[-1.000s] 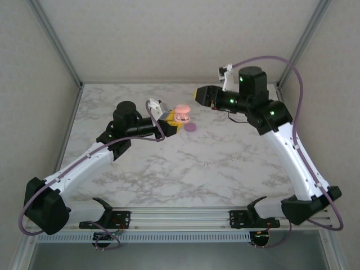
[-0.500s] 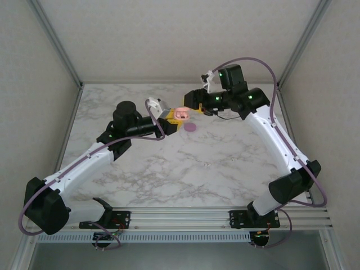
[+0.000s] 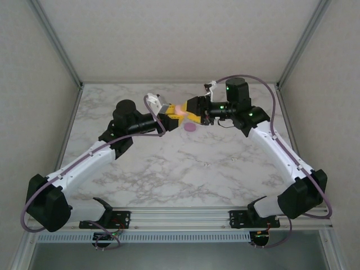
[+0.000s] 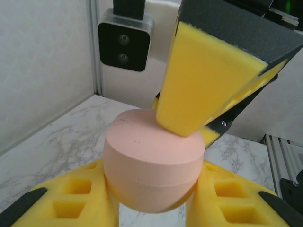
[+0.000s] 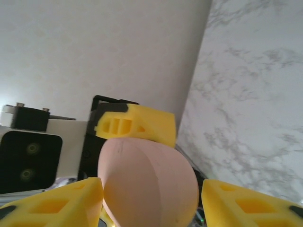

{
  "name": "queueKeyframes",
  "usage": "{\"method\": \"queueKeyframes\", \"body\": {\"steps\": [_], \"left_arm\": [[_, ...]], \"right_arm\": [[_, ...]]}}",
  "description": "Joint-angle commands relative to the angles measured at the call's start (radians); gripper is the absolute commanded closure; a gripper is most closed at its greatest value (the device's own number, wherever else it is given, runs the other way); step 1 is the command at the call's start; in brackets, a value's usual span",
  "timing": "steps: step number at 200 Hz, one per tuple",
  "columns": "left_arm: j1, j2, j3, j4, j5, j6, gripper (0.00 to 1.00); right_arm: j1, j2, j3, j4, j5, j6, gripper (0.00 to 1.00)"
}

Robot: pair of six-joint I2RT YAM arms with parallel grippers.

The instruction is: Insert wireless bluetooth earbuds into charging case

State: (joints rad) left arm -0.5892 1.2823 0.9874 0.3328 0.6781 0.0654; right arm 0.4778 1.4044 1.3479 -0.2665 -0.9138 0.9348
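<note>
Charging case point(image 3: 181, 109), from above: pink-orange, held in the air over the far middle of the tabletop point(image 3: 197, 163), where the two arms meet.
Left tool point(image 3: 175, 115), from above: clamped on the charging case from the left.
Right tool point(image 3: 187, 111), from above: reaches the charging case from the right, yellow pads right at it.
Purple piece point(image 3: 190, 127), from above: lies flat on the tabletop just beside the raised case, on the near side; too small to tell whether it is an earbud or a case.
Charging case point(image 4: 151, 161), left wrist: rounded, lid seam closed, squeezed between the left tool's point(image 4: 151, 203) two yellow pads.
Right tool's pad point(image 4: 203, 85), left wrist: touches the case's upper right edge from above.
Tabletop point(image 4: 57, 142), left wrist: marbled, well below the case.
Charging case point(image 5: 147, 184), right wrist: sits between the right tool's point(image 5: 151, 208) pads.
Right tool's jaws, right wrist: spread around the case; the left pad point(image 5: 52, 205) looks to touch it, and a thin dark gap remains at the right pad point(image 5: 251, 205).
Left tool's finger point(image 5: 135, 125), right wrist: yellow, pressed on the case's far side.
</note>
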Motion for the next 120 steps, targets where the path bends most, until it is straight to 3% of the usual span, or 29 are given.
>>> {"method": "queueKeyframes", "body": {"steps": [1,120], "left_arm": [[-0.007,0.007,0.045,0.099,0.015,-0.037,0.75],[-0.008,0.019,0.055,0.061,0.011,-0.003,0.73]], "right_arm": [[0.002,0.028,-0.048,0.245,-0.105,0.183,0.45],[0.001,0.018,-0.076,0.270,-0.101,0.197,0.75]]}}
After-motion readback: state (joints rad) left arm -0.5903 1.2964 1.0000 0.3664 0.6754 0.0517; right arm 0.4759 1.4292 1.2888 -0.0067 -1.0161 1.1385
